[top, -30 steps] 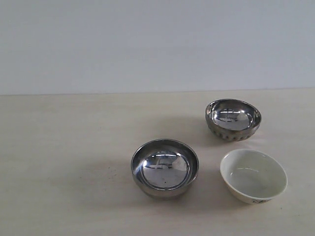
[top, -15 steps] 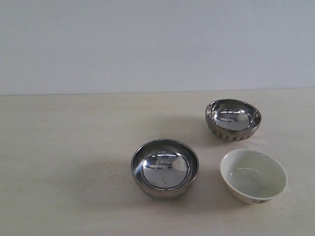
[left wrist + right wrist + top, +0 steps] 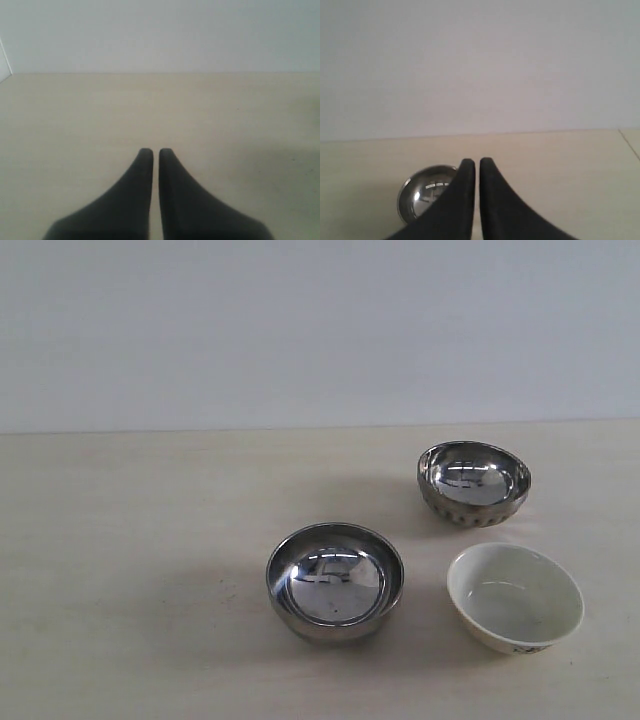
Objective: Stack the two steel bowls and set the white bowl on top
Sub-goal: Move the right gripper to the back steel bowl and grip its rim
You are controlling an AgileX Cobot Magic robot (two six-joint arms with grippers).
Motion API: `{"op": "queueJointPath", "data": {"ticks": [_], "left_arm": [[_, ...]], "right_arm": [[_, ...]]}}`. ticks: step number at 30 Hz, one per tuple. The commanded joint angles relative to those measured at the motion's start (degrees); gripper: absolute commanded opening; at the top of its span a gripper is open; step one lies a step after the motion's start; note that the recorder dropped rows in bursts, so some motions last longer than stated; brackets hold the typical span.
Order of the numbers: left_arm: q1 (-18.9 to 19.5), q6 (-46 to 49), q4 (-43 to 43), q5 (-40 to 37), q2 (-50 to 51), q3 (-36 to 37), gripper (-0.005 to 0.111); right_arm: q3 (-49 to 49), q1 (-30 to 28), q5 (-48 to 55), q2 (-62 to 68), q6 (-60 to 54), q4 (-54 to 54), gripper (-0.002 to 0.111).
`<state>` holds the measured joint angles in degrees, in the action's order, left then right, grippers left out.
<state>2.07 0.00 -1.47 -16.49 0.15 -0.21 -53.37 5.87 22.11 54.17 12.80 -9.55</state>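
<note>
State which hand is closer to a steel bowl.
Right, judging by the wrist views. The right hand has a steel bowl just past its fingertips, partly behind one finger. The left hand sees only table, no bowl in sight.

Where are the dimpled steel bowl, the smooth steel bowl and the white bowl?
dimpled steel bowl (image 3: 473, 483), exterior view, on its shiny inside.
smooth steel bowl (image 3: 335, 582), exterior view, on its inner bottom.
white bowl (image 3: 515, 598), exterior view, on its glossy inside.

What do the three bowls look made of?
The smooth bowl looks like polished steel: mirror reflections inside. The dimpled bowl looks the same, with dimples low on its side. The white bowl is probably glazed ceramic: cream, glossy inside; plastic can't be ruled out.
</note>
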Motion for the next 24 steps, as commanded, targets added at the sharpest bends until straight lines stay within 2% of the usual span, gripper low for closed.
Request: {"op": "queueJointPath", "data": {"ticks": [1, 6, 9, 15, 24], "left_arm": [[0.2, -0.5, 0.4, 0.2, -0.1, 0.2, 0.004], [0.2, -0.5, 0.4, 0.2, -0.1, 0.2, 0.004], [0.2, -0.5, 0.4, 0.2, -0.1, 0.2, 0.004], [0.2, -0.5, 0.4, 0.2, -0.1, 0.2, 0.004], [0.2, -0.5, 0.4, 0.2, -0.1, 0.2, 0.004]], "right_arm": [[-2.6, 0.0, 1.3, 8.5, -0.3, 1.8, 0.017], [-4.0, 0.0, 1.0, 17.8, -0.6, 2.9, 0.056], [-4.0, 0.0, -1.8, 22.9, -0.7, 2.9, 0.068], [-4.5, 0.0, -9.7, 33.7, 0.5, 3.2, 0.067], [-13.5, 0.0, -9.2, 50.5, 0.5, 3.4, 0.067]]}}
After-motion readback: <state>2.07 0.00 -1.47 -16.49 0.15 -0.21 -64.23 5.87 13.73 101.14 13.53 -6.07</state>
